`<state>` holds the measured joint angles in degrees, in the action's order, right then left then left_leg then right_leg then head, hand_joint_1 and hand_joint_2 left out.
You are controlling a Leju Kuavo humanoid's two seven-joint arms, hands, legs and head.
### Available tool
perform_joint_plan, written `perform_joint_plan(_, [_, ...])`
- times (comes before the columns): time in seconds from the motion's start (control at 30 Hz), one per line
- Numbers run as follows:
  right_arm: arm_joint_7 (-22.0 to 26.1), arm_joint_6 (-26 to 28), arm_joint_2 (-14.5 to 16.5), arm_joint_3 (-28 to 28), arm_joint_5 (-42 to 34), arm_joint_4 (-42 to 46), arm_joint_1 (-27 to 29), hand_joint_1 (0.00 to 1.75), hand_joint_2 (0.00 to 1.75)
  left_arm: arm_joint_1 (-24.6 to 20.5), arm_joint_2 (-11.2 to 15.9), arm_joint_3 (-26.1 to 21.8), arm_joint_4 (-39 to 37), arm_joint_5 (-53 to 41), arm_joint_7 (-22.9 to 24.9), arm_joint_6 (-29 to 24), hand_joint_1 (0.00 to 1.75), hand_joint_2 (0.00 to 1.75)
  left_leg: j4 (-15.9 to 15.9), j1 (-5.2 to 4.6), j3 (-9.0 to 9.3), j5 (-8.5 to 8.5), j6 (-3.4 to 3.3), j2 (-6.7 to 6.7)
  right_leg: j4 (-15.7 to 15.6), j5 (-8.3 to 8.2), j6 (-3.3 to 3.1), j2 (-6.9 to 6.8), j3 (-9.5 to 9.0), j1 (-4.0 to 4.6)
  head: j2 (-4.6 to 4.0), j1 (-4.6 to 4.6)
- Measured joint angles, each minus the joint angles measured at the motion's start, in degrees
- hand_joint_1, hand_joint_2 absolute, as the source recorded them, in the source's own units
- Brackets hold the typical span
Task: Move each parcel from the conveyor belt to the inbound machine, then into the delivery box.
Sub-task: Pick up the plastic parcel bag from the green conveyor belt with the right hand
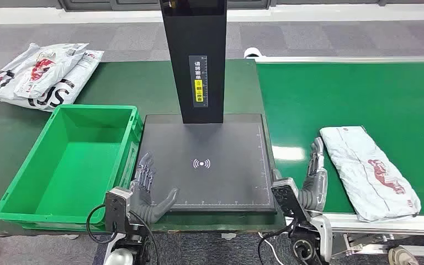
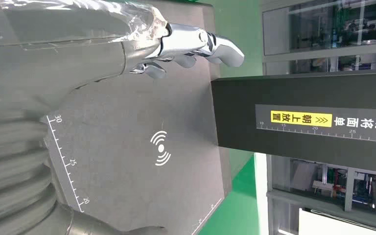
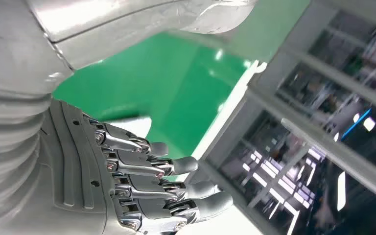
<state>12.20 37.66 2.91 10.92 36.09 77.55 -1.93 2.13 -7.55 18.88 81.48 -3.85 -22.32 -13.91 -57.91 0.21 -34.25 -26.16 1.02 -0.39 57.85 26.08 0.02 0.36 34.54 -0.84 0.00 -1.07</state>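
Parcel [image 1: 369, 172] is a flat grey poly mailer with red print, lying on the green conveyor belt [image 1: 353, 94] near the belt's near edge, at the robot's right. It looks light, soft and floppy, a thin bag with little stiffness, and its glossy film will likely be slippery. I judge it will sag and fold if lifted by one corner, so the better hold is across a long edge near the middle, with fingers under the film and thumb on top, or a pinch on a wrinkle where the plastic bunches.

Just beside the parcel's near-left edge stands the right hand [image 1: 314, 179], apart from it, its fingers [image 3: 161, 169] extended and spread, holding nothing. The left hand [image 1: 146, 190] rests at the near-left corner of the inbound machine [image 1: 204, 160], a dark flat scanning plate with a black upright column; its fingers [image 2: 196, 44] are likewise released and empty.

Left of the plate, touching it or nearly so, sits the green delivery box [image 1: 49, 196], with nothing inside it. Further back on the dark green tabletop [image 1: 121, 83], beyond the box, lies a loose pile of other mailers [image 1: 38, 74].
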Motion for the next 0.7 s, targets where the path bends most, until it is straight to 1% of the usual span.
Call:
perform_joint_plan(0.27, [0.0, 0.4, -0.3, -1.3, 0.7, -0.2, -0.7, 0.0, 1.75, -0.1, 0.0, 0.0, 0.0, -0.3, 0.0, 0.0, 0.0, 1.75, 0.0, -0.01, 0.01, 0.0, 0.0, 0.0, 0.0, 0.0, 0.0, 0.0, 0.0, 0.01, -0.01, 0.0])
perform_joint_plan(0.37, [-1.3, 1.7, -0.5, -2.3, 5.1, -1.0, -1.5, 0.0, 1.75, -0.1, 0.0, 0.0, 0.0, -0.4, 0.0, 0.4, 0.0, 1.75, 0.0, -0.01, 0.01, 0.0, 0.0, 0.0, 0.0, 0.0, 0.0, 0.0, 0.0, 0.01, -0.01, 0.0])
perform_joint_plan(0.43, [-2.3, 2.1, -0.8, -4.5, 9.9, -2.3, -2.7, 0.0, 1.75, -0.2, 0.0, 0.0, 0.0, -0.5, 0.0, 0.7, 0.0, 1.75, 0.0, -0.01, 0.01, 0.01, 0.0, -0.01, 0.0, 0.0, 0.0, 0.0, 0.0, -0.01, -0.01, 0.0])
perform_joint_plan(0.53, [-2.6, 2.4, -1.5, -9.5, 15.4, -5.9, -5.2, 0.0, 1.75, -0.2, 0.0, 0.0, 0.0, -0.7, 0.0, 1.2, 0.0, 1.75, 0.0, -0.02, 0.0, 0.02, -0.04, -0.02, 0.0, -0.02, 0.03, -0.01, -0.01, -0.08, -0.01, 0.0])
perform_joint_plan(0.63, [-2.0, 2.5, -2.0, -14.2, 17.2, -9.6, -7.4, 0.0, 1.75, -0.2, 0.0, 0.0, 0.0, -0.7, 0.0, 1.4, 0.0, 1.75, 0.0, -0.05, 0.01, 0.03, -0.06, -0.02, 0.0, -0.05, 0.08, -0.01, -0.02, -0.14, -0.01, 0.0])
perform_joint_plan(0.7, [-1.8, 2.5, -2.3, -16.2, 17.4, -11.1, -8.2, 0.0, 1.75, -0.2, 0.0, 0.0, 0.0, -0.7, 0.1, 1.4, 0.0, 1.75, 0.0, -0.05, 0.01, 0.03, -0.06, -0.02, 0.0, -0.05, 0.08, -0.01, -0.02, -0.14, -0.01, 0.0])
